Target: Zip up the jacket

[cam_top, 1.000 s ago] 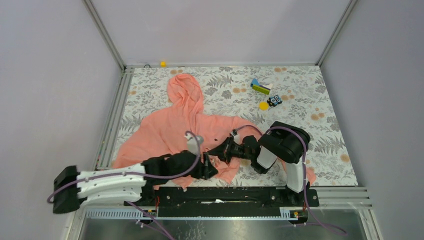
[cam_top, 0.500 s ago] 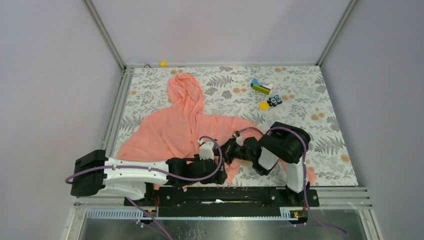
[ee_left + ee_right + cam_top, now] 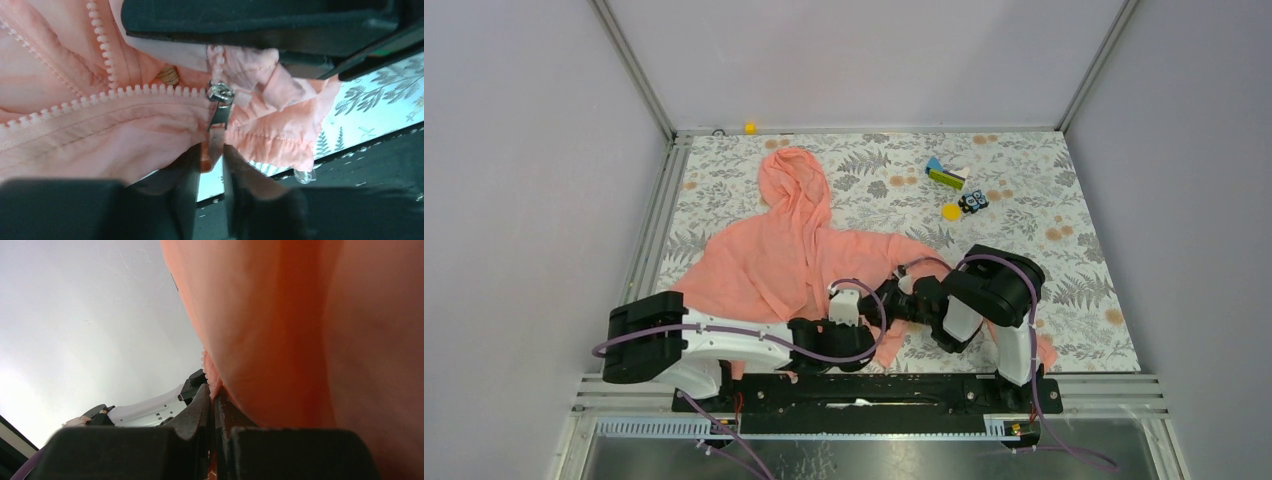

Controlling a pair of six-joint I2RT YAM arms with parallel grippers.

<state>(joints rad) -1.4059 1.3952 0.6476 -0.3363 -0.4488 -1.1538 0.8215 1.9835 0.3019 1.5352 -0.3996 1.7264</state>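
Note:
The salmon-pink jacket (image 3: pixel 774 250) lies spread on the table, hood toward the back. In the left wrist view its white zipper teeth (image 3: pixel 125 92) run to the metal slider (image 3: pixel 220 93) at the lower hem, and the pull tab (image 3: pixel 218 117) hangs down from it. My left gripper (image 3: pixel 212 160) sits at the hem's near edge (image 3: pixel 869 335), its jaws closed in on the end of the pull tab. My right gripper (image 3: pixel 213 395) is shut on the jacket's hem just beside the slider (image 3: pixel 886 305). Its black body fills the top of the left wrist view (image 3: pixel 250 20).
A green and blue block (image 3: pixel 944 176), a yellow disc (image 3: pixel 951 211) and a small black and blue object (image 3: pixel 972 201) lie at the back right. A small yellow piece (image 3: pixel 750 127) sits at the far edge. The black base rail (image 3: pixel 874 385) runs just below the hem.
My left arm has come down to the zipper's foot. Its jaws widened, then closed in on the pull tab. The right gripper kept its hold.

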